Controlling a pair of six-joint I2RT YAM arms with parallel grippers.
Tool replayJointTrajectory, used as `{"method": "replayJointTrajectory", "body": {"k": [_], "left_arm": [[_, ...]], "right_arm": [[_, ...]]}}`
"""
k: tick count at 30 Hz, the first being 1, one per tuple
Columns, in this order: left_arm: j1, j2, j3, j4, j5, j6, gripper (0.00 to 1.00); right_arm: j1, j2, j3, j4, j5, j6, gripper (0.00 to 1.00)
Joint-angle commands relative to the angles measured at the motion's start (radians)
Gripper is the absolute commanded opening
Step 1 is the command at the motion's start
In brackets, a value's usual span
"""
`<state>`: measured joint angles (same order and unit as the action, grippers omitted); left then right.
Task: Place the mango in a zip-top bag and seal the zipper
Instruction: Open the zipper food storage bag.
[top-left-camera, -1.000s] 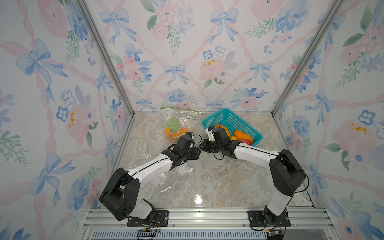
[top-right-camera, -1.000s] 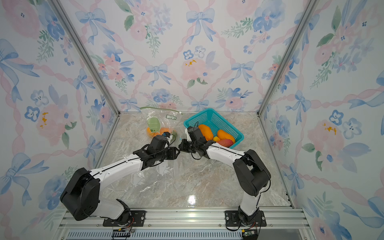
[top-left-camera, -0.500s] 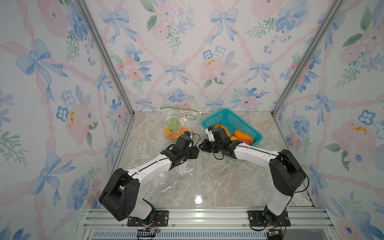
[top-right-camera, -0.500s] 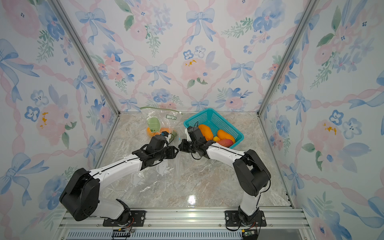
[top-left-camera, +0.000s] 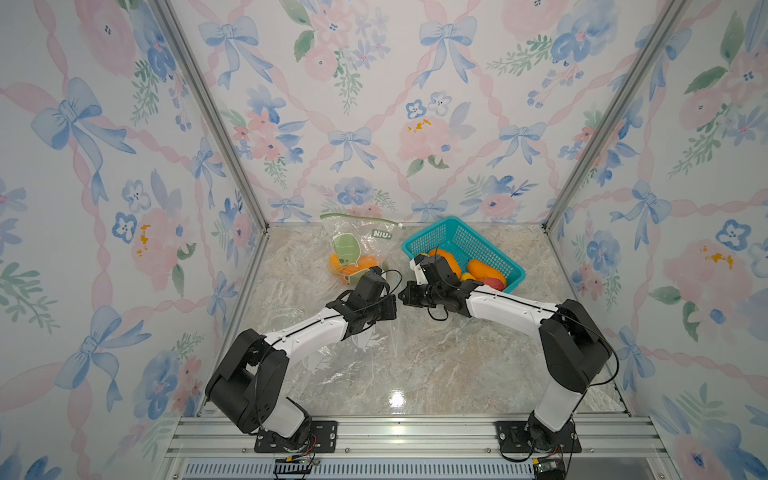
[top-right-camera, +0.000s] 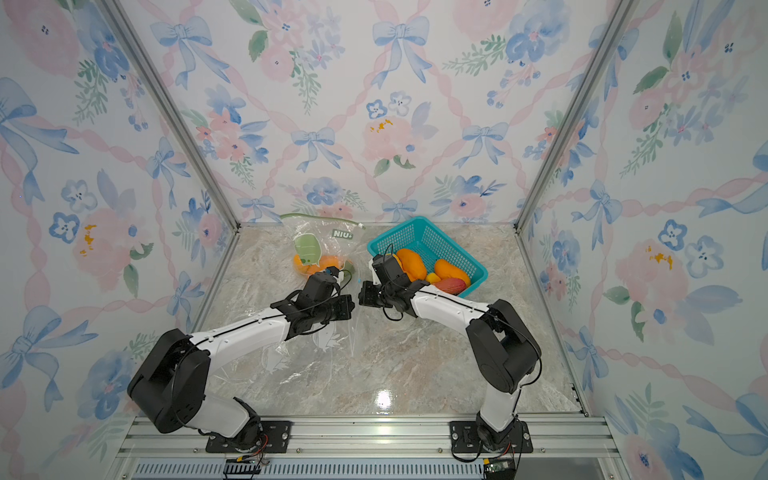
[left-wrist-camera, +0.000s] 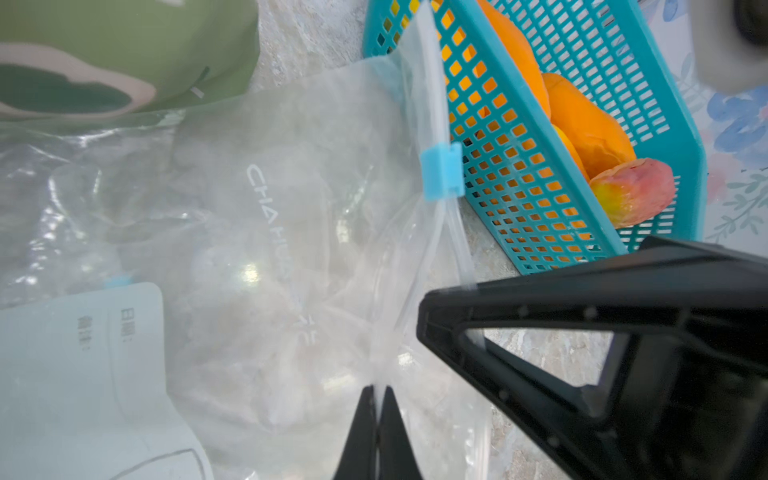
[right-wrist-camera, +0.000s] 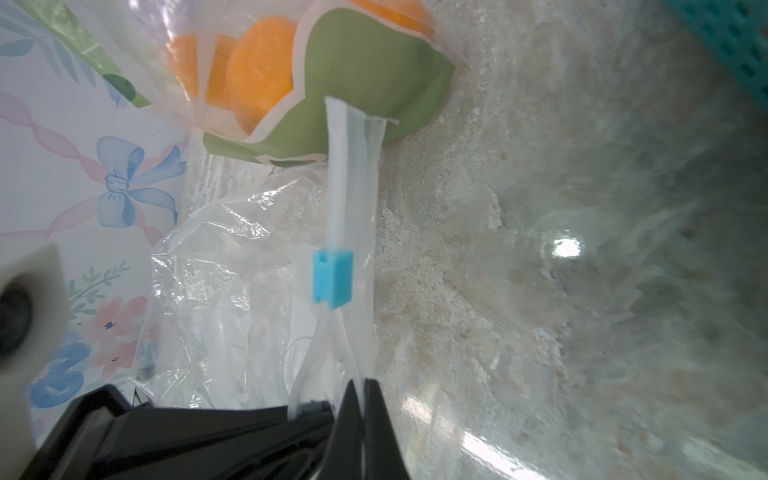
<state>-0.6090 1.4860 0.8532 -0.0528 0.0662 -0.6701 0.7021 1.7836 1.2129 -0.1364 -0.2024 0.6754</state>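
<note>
A clear zip-top bag (left-wrist-camera: 270, 232) lies crumpled mid-table, faint in a top view (top-left-camera: 374, 336). Its blue slider (left-wrist-camera: 442, 172) (right-wrist-camera: 332, 279) sits partway along the zipper strip, and the mouth beyond it gapes. My left gripper (left-wrist-camera: 377, 388) (top-left-camera: 392, 307) is shut on one lip of that mouth. My right gripper (right-wrist-camera: 359, 380) (top-left-camera: 402, 297) faces it tip to tip, shut on the other lip. Orange mangoes (top-left-camera: 484, 270) (top-right-camera: 411, 262) (left-wrist-camera: 590, 124) lie in the teal basket (top-left-camera: 465, 241), beside a red-yellow one (left-wrist-camera: 631, 191). No mango is in the held bag.
A second bag (top-left-camera: 353, 249) (right-wrist-camera: 257, 75) with a green label and orange fruit inside lies at the back, left of the basket (top-right-camera: 419, 237). The patterned walls close in the back and both sides. Bare marble lies toward the front.
My left gripper has closed on the bag's edge; a second ago its jaws stood apart. The right gripper has stayed shut in place.
</note>
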Motion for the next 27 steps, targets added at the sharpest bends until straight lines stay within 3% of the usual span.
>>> {"method": "replayJointTrajectory", "body": {"k": [1,7,12,19,27], "left_arm": [[0.002,-0.058,0.009,0.005,-0.031,0.02,0.0],[0.017,-0.139,0.013,0.005,-0.021,0.043,0.0],[0.018,-0.164,0.039,0.004,0.005,0.04,0.0],[0.015,-0.104,0.076,0.005,0.018,0.037,0.0],[0.012,-0.1,0.083,0.006,-0.005,0.026,0.0]], "right_arm": [[0.008,-0.059,0.038,-0.146,0.119,-0.099,0.0],[-0.024,-0.113,0.05,-0.275,0.28,-0.177,0.03],[-0.038,-0.123,0.05,-0.259,0.257,-0.177,0.13],[-0.002,-0.123,0.064,-0.189,0.164,-0.139,0.46],[0.042,-0.082,0.083,-0.194,0.132,-0.127,0.58]]}}
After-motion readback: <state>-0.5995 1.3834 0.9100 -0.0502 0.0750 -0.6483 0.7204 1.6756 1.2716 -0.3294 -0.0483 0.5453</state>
